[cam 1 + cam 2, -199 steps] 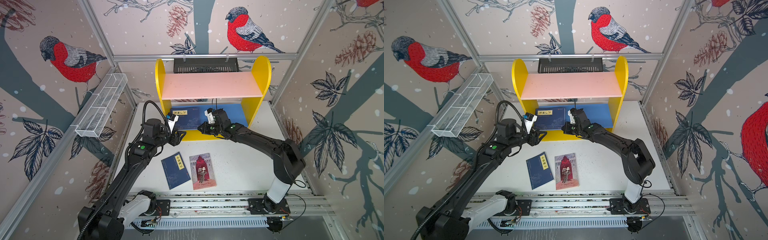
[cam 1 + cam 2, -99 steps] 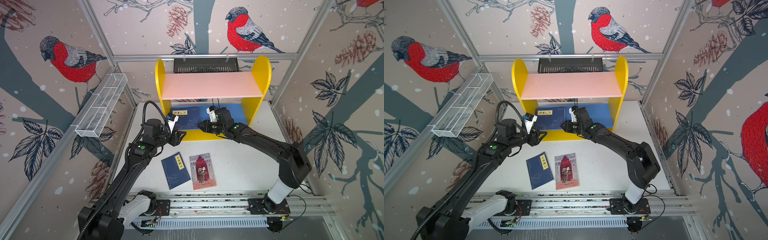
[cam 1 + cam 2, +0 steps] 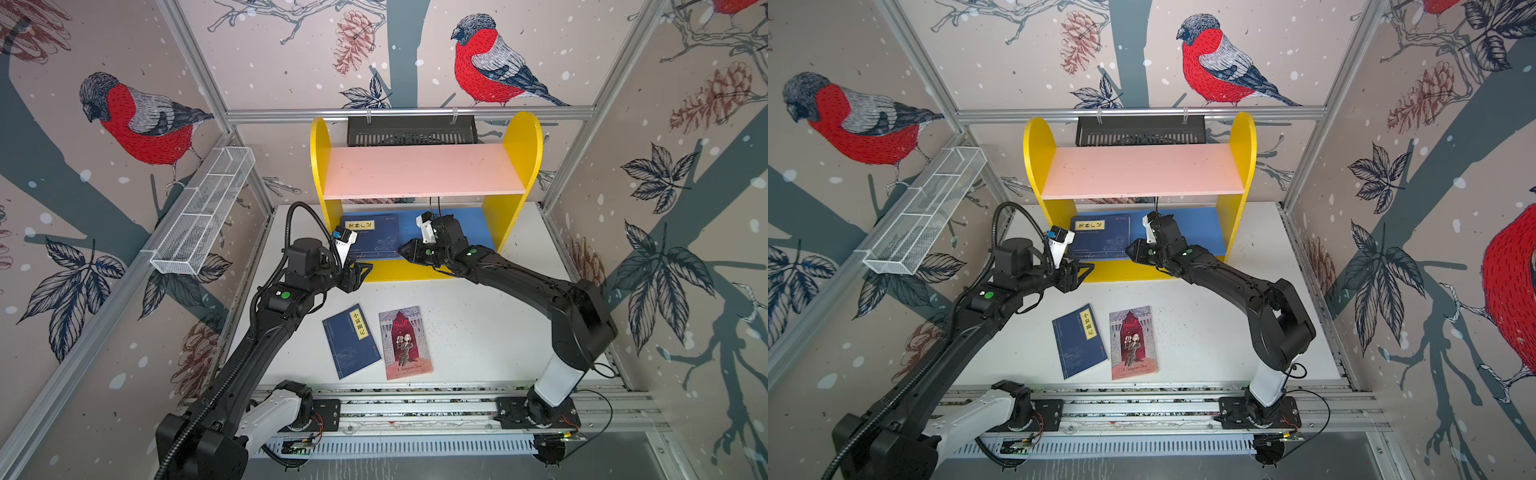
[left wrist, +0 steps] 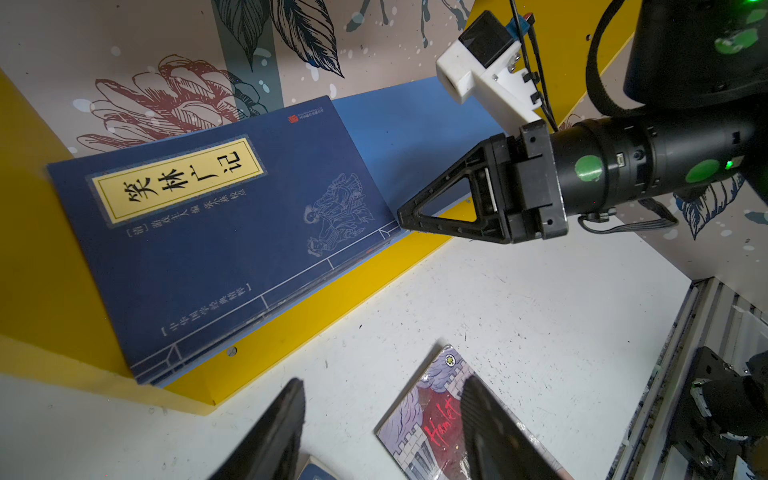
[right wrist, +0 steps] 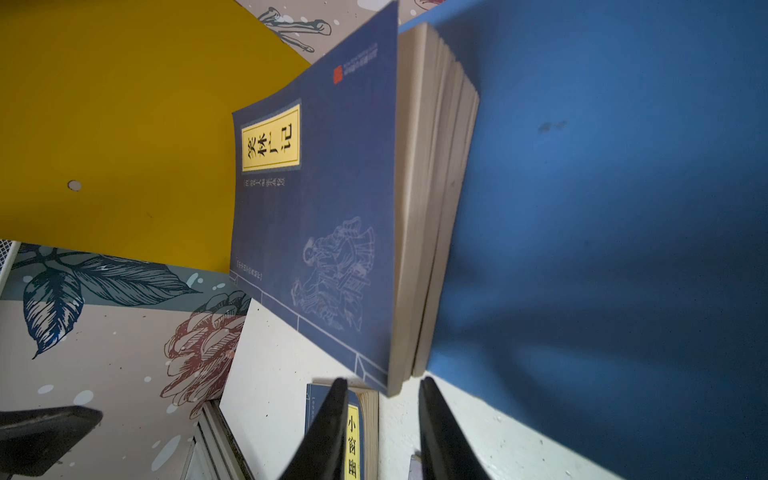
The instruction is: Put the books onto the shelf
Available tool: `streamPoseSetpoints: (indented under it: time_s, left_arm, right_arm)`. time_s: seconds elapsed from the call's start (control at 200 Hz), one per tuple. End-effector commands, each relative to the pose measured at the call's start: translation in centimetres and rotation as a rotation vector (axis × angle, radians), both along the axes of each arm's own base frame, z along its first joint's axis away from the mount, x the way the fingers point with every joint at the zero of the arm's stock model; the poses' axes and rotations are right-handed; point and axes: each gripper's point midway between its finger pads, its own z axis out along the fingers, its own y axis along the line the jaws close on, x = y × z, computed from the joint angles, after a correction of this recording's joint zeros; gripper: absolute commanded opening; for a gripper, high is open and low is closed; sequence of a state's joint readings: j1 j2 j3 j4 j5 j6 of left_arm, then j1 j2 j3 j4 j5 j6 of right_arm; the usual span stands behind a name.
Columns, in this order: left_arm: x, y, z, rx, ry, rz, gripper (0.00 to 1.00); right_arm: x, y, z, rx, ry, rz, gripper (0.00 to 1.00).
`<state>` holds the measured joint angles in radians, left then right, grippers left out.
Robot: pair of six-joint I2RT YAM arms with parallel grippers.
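Firstly, at the far left a white wire-mesh tray (image 3: 203, 212) is fixed to the wall rail. The left gripper (image 3: 364, 272) hovers over the table (image 3: 478, 332), just in front of the left front corner of the shelf (image 3: 521, 158). In the left wrist view its fingers (image 4: 282, 415) stand well apart with nothing between them: released.

A stack of navy books (image 3: 374, 237) lies flat at the left end of the blue lower board (image 3: 484, 220), yellow title label facing up. How many books it holds cannot be told with certainty. On the table in front, well apart from the shelf, a single navy book (image 3: 351, 340) lies face up. The Hamlet book (image 3: 405, 343) lies just beside it on the right; whether the two touch cannot be told.

The right gripper (image 3: 403, 250) points left at the stack's near right corner. In the right wrist view its jaws are slightly parted, and one finger (image 5: 332, 415) stands clear of the cover: nothing grasped.

Above, the pink upper board (image 3: 424, 170) spans the yellow side panels. A black slotted basket (image 3: 411, 131) hangs on the back rail behind it.
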<state>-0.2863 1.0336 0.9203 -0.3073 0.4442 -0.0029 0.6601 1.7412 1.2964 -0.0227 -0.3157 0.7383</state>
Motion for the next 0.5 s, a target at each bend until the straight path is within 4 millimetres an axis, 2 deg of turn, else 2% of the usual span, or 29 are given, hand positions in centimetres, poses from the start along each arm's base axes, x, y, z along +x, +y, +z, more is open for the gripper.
streamPoseSetpoints:
  time_s: [0.0, 0.495]
  left_arm:
    - [0.09, -0.15, 0.8, -0.014, -0.032, -0.007, 0.61]
    - [0.51, 0.42, 0.55, 0.012, -0.042, 0.027, 0.61]
  right_arm:
    - [0.44, 0.54, 0.98, 0.041, -0.019, 0.005, 0.31]
    - [0.76, 1.48, 1.09, 0.062, -0.011, 0.04, 0.28]
